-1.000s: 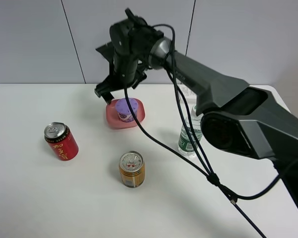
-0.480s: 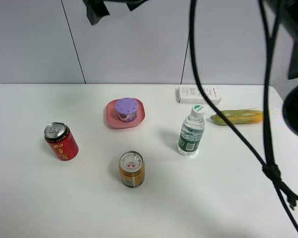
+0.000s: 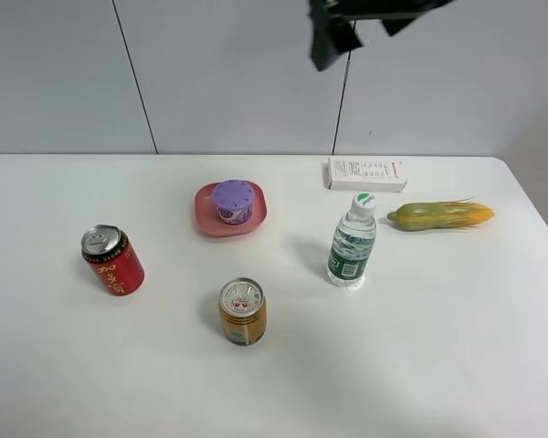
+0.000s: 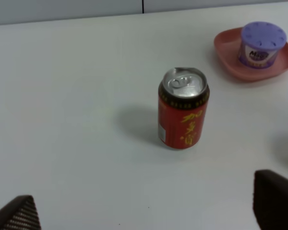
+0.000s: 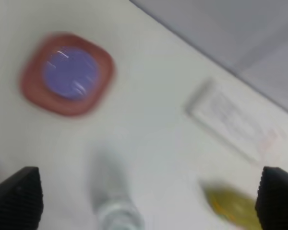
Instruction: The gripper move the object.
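The object, a squat tub with a lilac lid (image 3: 233, 200), stands upright on a pink plate (image 3: 257, 217) at the table's middle back. My right gripper (image 3: 365, 32) is high above the table at the top edge of the exterior view, far from the tub. In the blurred right wrist view its fingertips (image 5: 17, 196) stand wide apart and empty, with the tub (image 5: 71, 73) far below. My left gripper (image 4: 146, 211) is open and empty, well above the table, facing a red can (image 4: 183, 108) with the tub (image 4: 261, 44) behind it.
A red can (image 3: 112, 260) stands at the left and a gold can (image 3: 242, 311) at the front middle. A water bottle (image 3: 352, 242) stands right of the plate. A white box (image 3: 366, 172) and a yellow-green corn cob (image 3: 440, 215) lie at the back right.
My right arm has lifted away from just above the plate and swung up and to the right, mostly out of the view. The tub stays on the plate.
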Available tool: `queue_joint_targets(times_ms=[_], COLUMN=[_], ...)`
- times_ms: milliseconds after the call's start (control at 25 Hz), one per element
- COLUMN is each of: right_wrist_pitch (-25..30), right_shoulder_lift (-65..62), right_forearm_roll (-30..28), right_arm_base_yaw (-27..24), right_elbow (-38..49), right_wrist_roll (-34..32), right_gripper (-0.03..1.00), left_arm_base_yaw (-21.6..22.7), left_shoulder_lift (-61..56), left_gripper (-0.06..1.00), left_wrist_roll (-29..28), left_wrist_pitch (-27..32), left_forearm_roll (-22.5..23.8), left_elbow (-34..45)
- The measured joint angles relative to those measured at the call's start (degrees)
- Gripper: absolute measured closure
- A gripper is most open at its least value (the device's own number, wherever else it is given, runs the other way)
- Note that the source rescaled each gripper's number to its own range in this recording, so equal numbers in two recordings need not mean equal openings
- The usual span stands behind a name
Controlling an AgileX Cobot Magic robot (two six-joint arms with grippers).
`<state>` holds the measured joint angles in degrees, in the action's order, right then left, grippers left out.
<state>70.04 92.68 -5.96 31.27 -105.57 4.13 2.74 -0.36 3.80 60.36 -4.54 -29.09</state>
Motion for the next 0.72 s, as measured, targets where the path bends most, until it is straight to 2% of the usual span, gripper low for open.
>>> queue_joint_targets(times_ms=[280, 440, 560, 720], right_wrist_pitch=[0.0, 0.0, 0.0, 0.0], right_shoulder_lift=[-16.4, -26.8, -35.3, -47.4], right_forearm_roll=[-2.5, -2.7, -2.6, -1.7], right_arm_base_yaw=[-17.5, -25.7, -29.7, -31.9], right_elbow=[15.8, 25.6, 32.8, 41.3], right_wrist_roll=[-1.0, -1.0, -1.0, -1.0], right_gripper=[-0.03, -0.03, -0.03, -0.03], left_arm_base_yaw=[0.0, 0.0, 0.0, 0.0], left_shoulder_lift=[0.0, 0.0, 0.0, 0.0], left_gripper=[-0.06, -0.06, -0.06, -0.06], left_wrist_roll=[-0.1, -0.1, -0.1, -0.1], left_wrist_pitch=[0.0, 0.0, 0.0, 0.0], left_forearm_roll=[0.0, 0.0, 0.0, 0.0], left_elbow=[0.0, 0.0, 0.0, 0.0])
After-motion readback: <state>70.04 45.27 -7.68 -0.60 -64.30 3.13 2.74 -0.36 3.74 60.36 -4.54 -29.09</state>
